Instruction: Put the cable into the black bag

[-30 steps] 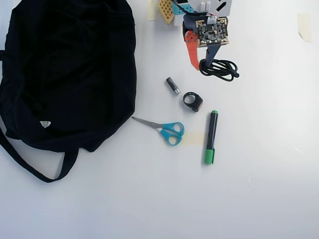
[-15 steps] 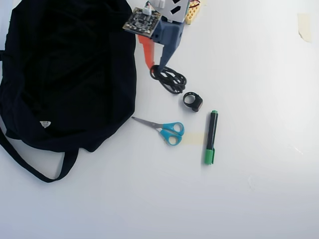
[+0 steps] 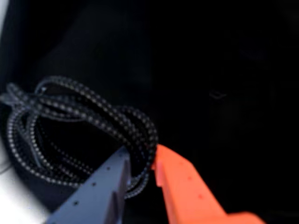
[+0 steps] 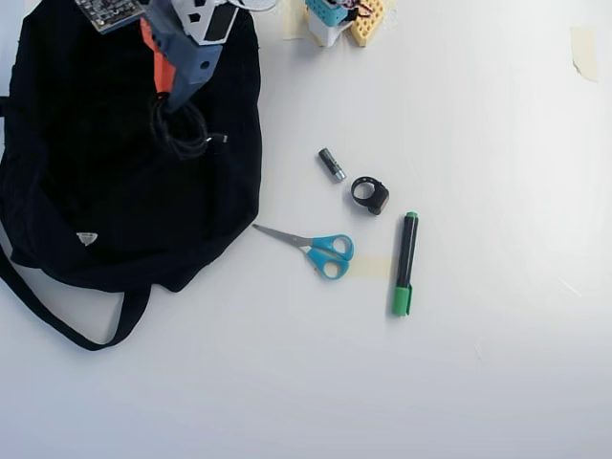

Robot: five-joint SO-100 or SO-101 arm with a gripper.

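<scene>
Over one black bag (image 4: pixel 86 182), one cable (image 4: pixel 182 134).

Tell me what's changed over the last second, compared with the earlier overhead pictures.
The gripper, shut on the cable throughout, has carried it leftward in the overhead view, from the table beside the battery to above the black bag. It has not let go. The battery, hidden half a second ago, shows again. The ring gadget, scissors and green marker stayed put.

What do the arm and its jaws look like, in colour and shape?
The gripper has two flat, tapering plastic jaws: one orange, one blue-grey with small holes. In the overhead view the gripper carries white parts and a dark circuit board with small components.
</scene>
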